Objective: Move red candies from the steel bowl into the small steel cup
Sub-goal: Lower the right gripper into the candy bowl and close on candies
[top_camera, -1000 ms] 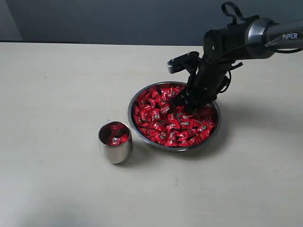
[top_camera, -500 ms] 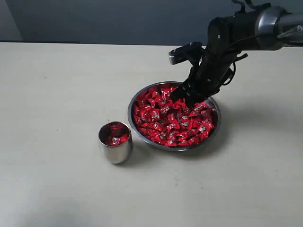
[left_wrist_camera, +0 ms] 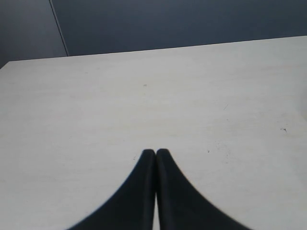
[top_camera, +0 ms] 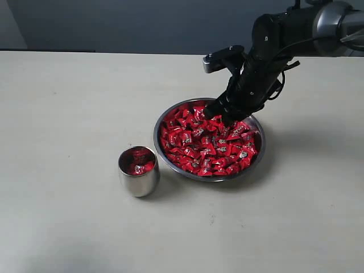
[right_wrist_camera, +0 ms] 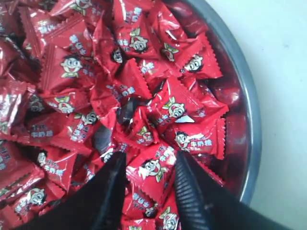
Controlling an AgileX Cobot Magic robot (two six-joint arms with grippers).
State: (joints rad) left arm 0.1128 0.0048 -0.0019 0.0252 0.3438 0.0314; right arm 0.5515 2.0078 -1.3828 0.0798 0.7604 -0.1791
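The steel bowl (top_camera: pixel 157 143) is heaped with red candies (top_camera: pixel 196 147). My right gripper (top_camera: pixel 219 115) hangs just above the pile at the bowl's far side. In the right wrist view its fingers (right_wrist_camera: pixel 150 160) are part open with nothing between them, with the red candies (right_wrist_camera: pixel 96 72) and the bowl's rim (right_wrist_camera: pixel 250 129) below. The small steel cup (top_camera: pixel 138 177) stands upright left of the bowl and holds a few red candies (top_camera: pixel 139 162). My left gripper (left_wrist_camera: pixel 155 152) is shut with nothing in it, over bare table, and is out of the exterior view.
The pale table (top_camera: pixel 68 114) runs all round the bowl and cup. A dark wall (top_camera: pixel 142 23) stands behind the table's far edge. The right arm (top_camera: pixel 296 28) reaches in from the upper right.
My right gripper has risen out of the candy pile. Bowl and cup have not moved.
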